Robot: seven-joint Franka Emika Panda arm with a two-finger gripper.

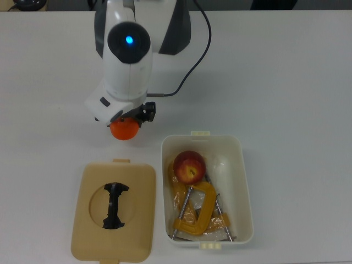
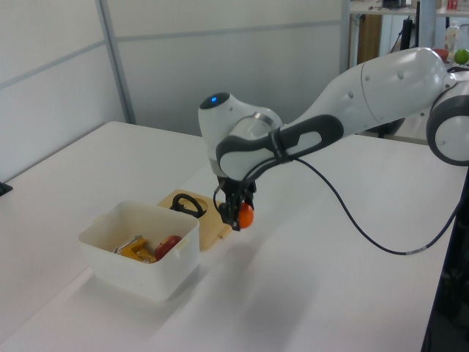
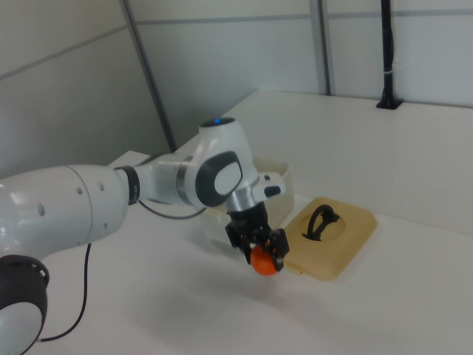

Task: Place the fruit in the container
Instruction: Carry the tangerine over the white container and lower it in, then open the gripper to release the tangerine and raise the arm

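Orange tangerine (image 1: 124, 130) clamped in pincer (image 2: 236, 217), clear of the tabletop (image 1: 286, 82).
Held aloft beside the tan lid (image 1: 114, 212), near the white container (image 1: 242, 165), presumably for carrying over its rim. Container contents: red apple (image 1: 190, 166) at the end nearest the arm, yellow-orange C-clamp (image 1: 193, 212) below it in the top view, some clear wrapping. Apple already stowed; tangerine outstanding. Lid lies flat, handle up, leaving the container open for loading.
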